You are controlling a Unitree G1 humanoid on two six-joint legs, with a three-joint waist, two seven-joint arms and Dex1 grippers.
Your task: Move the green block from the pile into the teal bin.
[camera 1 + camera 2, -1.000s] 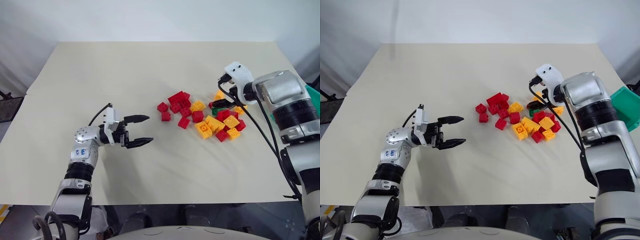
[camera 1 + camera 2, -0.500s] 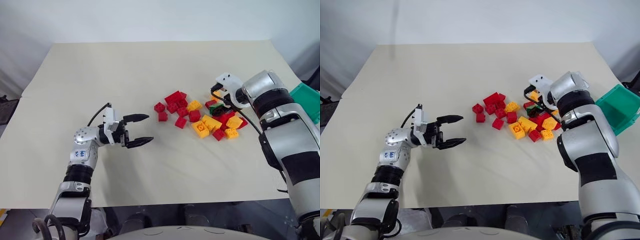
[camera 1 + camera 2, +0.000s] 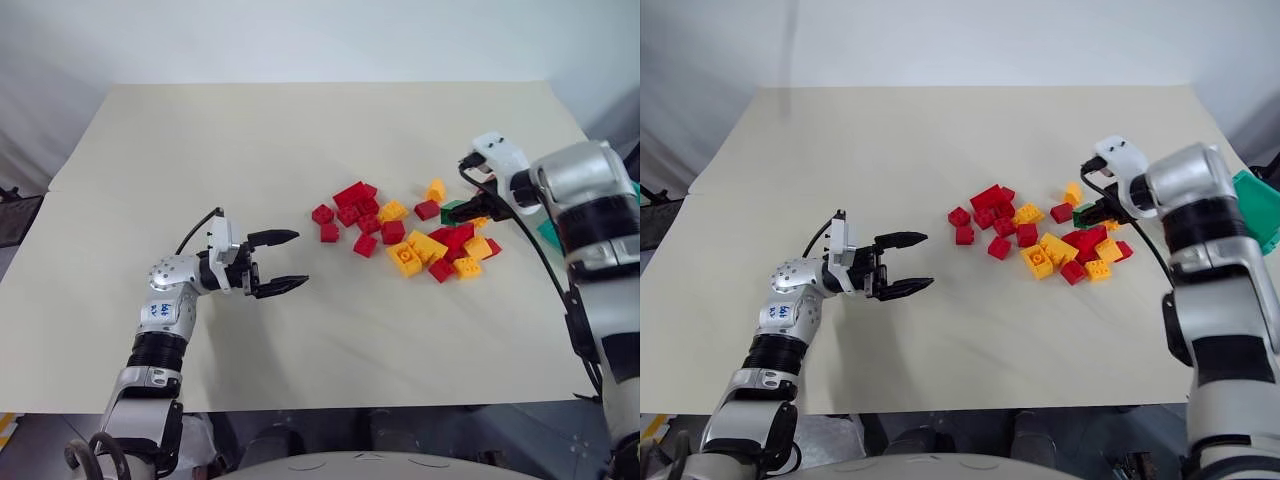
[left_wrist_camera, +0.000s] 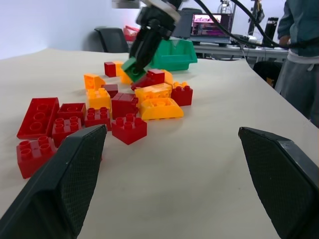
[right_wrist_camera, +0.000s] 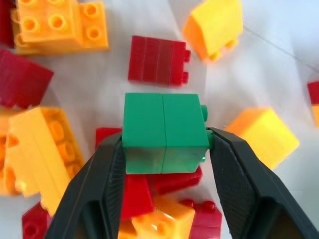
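Green plastic sits clamped between the 2 black fingers of the right gripper [image 5: 164,149]: the green block [image 5: 164,132], held by its side walls just above the pile [image 3: 405,225] of red and yellow-orange bricks on the beige worktop [image 3: 300,150]. The left gripper [image 3: 285,262] hangs over bare worktop well apart from the pile, its fingers spread wide and empty. The teal bin [image 4: 172,54] stands beyond the pile; in the left eye view the right arm hides most of it.
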